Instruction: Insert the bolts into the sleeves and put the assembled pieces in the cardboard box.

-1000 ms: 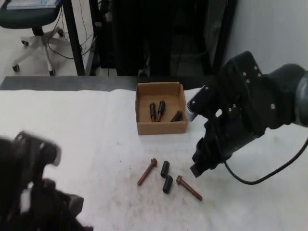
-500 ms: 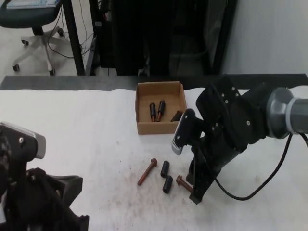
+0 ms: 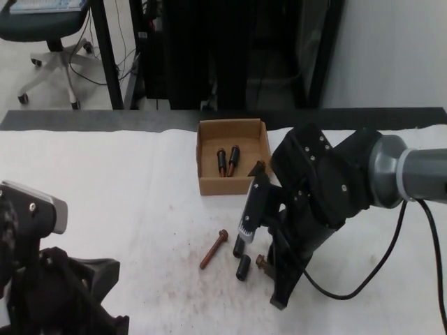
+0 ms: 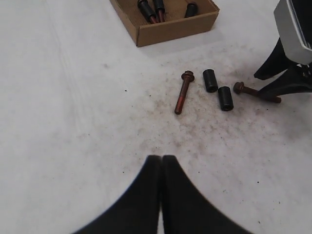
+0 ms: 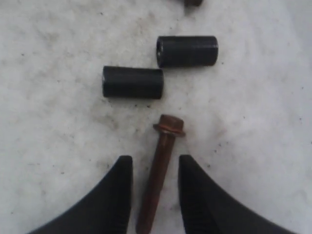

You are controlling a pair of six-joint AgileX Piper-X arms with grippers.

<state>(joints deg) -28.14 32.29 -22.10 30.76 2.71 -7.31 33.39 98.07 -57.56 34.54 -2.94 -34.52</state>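
Narrowly parted, the right hand (image 5: 154, 163) is set astride a bolt (image 5: 169, 127) on the surface (image 4: 73, 97). The bolt's long axis is laid along the fingers, its head pointed toward two sleeves (image 5: 132, 82). The left hand (image 4: 157, 168) is held closed, well back.

Stained white bench (image 4: 73, 97), cardboard box (image 4: 175, 29), a bolt (image 4: 184, 92), two black sleeves (image 4: 210, 80) alongside, a second bolt (image 4: 248, 90) beyond

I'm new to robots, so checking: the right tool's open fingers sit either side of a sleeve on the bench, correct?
Not a sleeve. The right wrist view shows the right tool open, its fingers either side of a bolt on the bench.
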